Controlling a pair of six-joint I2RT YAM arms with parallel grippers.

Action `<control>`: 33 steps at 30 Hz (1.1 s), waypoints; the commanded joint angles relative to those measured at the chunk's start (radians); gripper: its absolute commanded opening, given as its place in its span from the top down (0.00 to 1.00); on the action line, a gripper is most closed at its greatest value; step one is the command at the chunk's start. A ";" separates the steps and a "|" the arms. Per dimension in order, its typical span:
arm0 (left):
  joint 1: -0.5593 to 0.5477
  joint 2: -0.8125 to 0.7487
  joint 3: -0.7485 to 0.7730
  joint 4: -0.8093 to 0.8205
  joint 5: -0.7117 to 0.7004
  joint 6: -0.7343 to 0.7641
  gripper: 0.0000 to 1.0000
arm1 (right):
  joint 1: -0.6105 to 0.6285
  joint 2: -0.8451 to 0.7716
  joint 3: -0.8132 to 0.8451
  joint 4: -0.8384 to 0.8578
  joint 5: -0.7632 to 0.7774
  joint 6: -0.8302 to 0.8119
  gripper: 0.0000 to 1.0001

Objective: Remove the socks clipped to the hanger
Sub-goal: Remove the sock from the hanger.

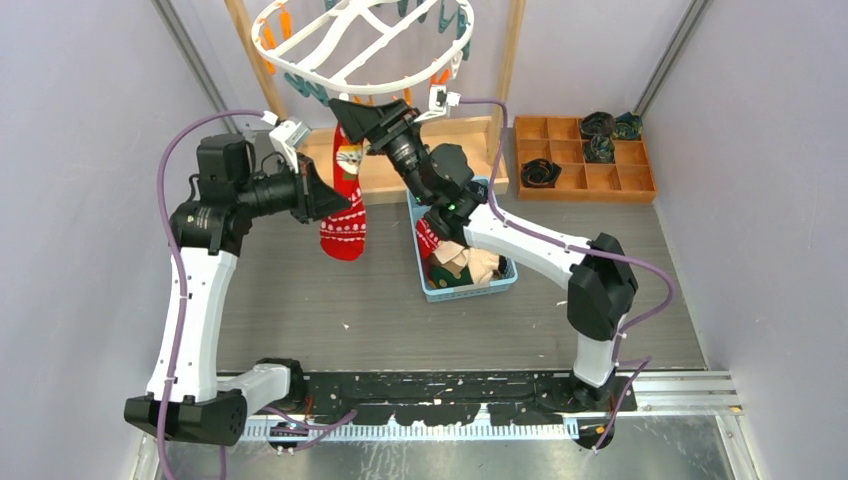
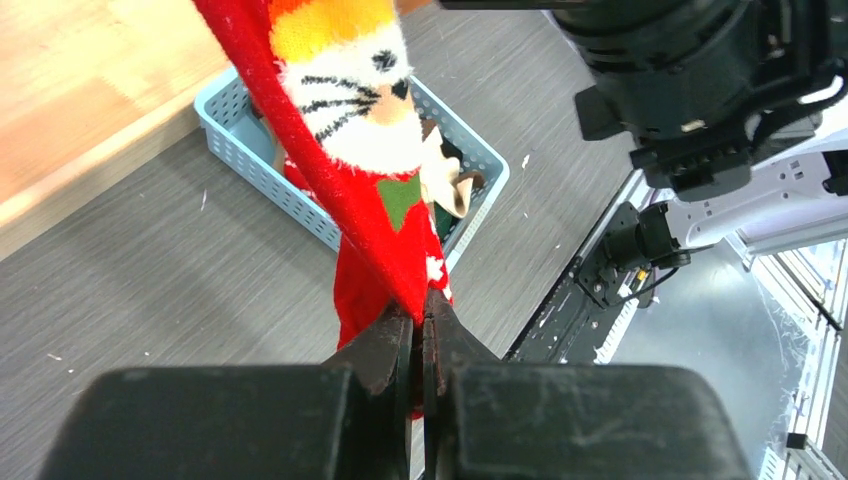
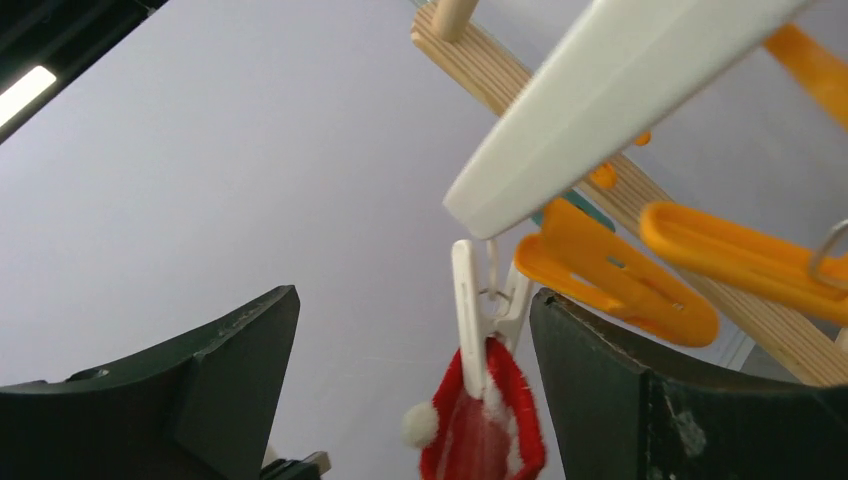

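The hanger (image 1: 362,48), a white oval ring with curved inner bars, hangs at the top centre of the overhead view, with orange clips (image 3: 612,272) and teal ones dangling from its rim. One red sock (image 1: 345,228) with white patterns and a cat face hangs straight down from a white clip (image 3: 481,300) on the hanger's near edge, just left of centre in the frame. The left gripper (image 2: 421,318) comes in from the left and pinches the sock's lower part, its fingers pressed together with red fabric caught between them. The right gripper (image 3: 415,335) points up under the hanger with its jaws spread wide; the white clip and the sock's cuff sit in the gap between them, and no contact with either finger shows. Right of the hanging sock, a blue basket (image 1: 470,294) on the grey table holds loose socks (image 1: 472,262), beige, red and green among them. At the upper right a wooden tray (image 1: 585,196) with compartments carries several dark rolled socks (image 1: 598,124).
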 commanded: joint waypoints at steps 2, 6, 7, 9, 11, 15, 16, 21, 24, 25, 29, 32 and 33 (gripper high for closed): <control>-0.005 -0.026 0.057 -0.071 0.024 0.044 1.00 | -0.019 0.043 0.092 -0.033 0.003 0.048 0.11; -0.005 -0.026 0.066 -0.092 0.038 0.045 1.00 | -0.037 0.061 0.130 -0.078 -0.051 0.076 0.16; -0.005 -0.027 0.070 -0.099 0.038 0.048 1.00 | -0.039 0.062 0.138 -0.095 -0.057 0.078 0.17; -0.005 -0.034 0.074 -0.105 0.040 0.051 1.00 | -0.042 0.064 0.142 -0.106 -0.066 0.075 0.18; -0.005 -0.041 0.077 -0.105 0.042 0.048 1.00 | -0.046 0.075 0.157 -0.108 -0.079 0.075 0.22; -0.005 -0.046 0.084 -0.110 0.036 0.046 1.00 | -0.054 0.116 0.219 -0.116 -0.122 0.097 0.34; -0.005 -0.046 0.087 -0.113 0.032 0.047 1.00 | -0.054 0.121 0.227 -0.115 -0.129 0.100 0.36; -0.005 -0.049 0.096 -0.135 0.016 0.061 1.00 | -0.059 0.133 0.240 -0.106 -0.137 0.116 0.51; -0.005 -0.050 0.097 -0.136 0.015 0.060 1.00 | -0.058 0.128 0.236 -0.109 -0.136 0.117 0.57; -0.005 -0.049 0.098 -0.136 0.015 0.060 1.00 | -0.059 0.125 0.234 -0.113 -0.136 0.113 0.56; -0.005 -0.045 0.105 -0.140 0.012 0.060 1.00 | -0.058 0.109 0.200 -0.108 -0.121 0.104 0.48; -0.005 -0.042 0.106 -0.137 0.010 0.058 1.00 | -0.057 0.103 0.188 -0.106 -0.123 0.104 0.48; -0.005 -0.042 0.107 -0.138 0.009 0.057 1.00 | -0.057 0.102 0.184 -0.107 -0.123 0.102 0.48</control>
